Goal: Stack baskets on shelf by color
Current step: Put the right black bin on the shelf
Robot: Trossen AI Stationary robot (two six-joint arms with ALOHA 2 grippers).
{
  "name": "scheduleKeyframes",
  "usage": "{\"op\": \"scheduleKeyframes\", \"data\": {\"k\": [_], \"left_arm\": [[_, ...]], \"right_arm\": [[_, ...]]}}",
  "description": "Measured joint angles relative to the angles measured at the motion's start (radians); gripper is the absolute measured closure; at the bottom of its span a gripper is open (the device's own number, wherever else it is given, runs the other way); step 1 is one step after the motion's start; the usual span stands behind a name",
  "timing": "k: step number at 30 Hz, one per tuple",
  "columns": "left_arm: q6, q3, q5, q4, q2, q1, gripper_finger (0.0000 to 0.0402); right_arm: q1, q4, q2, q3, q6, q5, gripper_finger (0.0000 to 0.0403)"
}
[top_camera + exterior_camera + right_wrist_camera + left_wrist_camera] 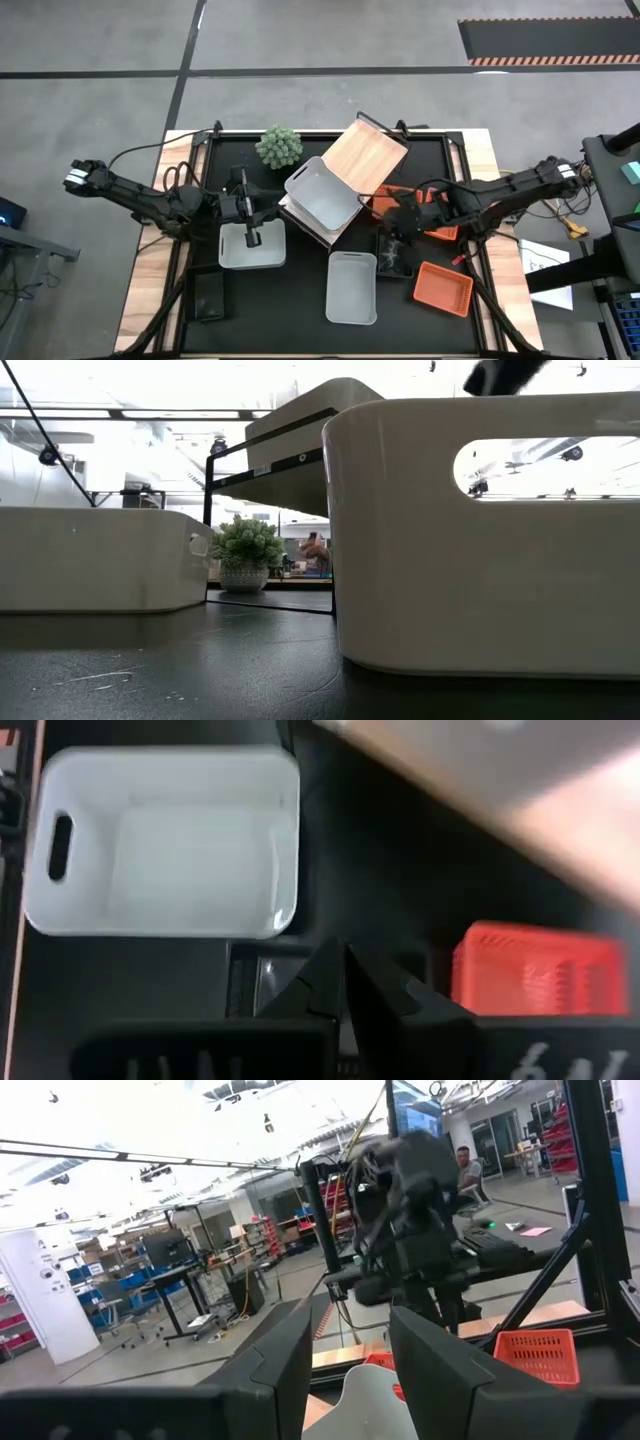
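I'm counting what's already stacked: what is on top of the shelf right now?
One white basket sits on the shelf, at its near end; the rest of the wood board is bare. The basket looks empty. Whether another basket is nested beneath it cannot be told.

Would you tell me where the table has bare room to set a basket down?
Bare black top lies between the plant and the left white basket, and near the front edge beside the black basket. Crowded around the shelf and orange baskets.
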Motion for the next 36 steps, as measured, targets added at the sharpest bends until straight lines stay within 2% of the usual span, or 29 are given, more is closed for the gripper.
{"op": "scheduleKeyframes", "data": {"k": [6, 10, 17, 23, 28, 36], "left_arm": [[0.0, 0.003, 0.0, 0.001, 0.003, 0.0, 0.0281], [-0.001, 0.001, 0.0, 0.007, 0.002, 0.0, 0.0281], [-0.002, 0.003, 0.0, 0.008, 0.002, 0.0, 0.0281], [-0.002, 0.004, 0.0, 0.008, 0.006, 0.0, 0.0281], [-0.002, 0.004, 0.0, 0.008, 0.007, 0.0, 0.0281], [0.0, 0.005, 0.0, 0.009, 0.007, 0.0, 0.0281]], "right_arm": [[0.111, 0.118, -0.046, -0.192, 0.164, 0.002, 0.0394], [0.182, 0.187, -0.047, -0.268, 0.262, 0.028, 0.0394], [0.269, 0.199, -0.047, -0.298, 0.39, 0.079, 0.0394], [0.278, 0.198, -0.047, -0.296, 0.527, 0.066, 0.0389], [0.293, 0.205, -0.027, -0.268, 0.567, 0.022, 0.0349], [0.313, 0.194, 0.071, -0.226, 0.491, 0.006, 0.0262]]}}
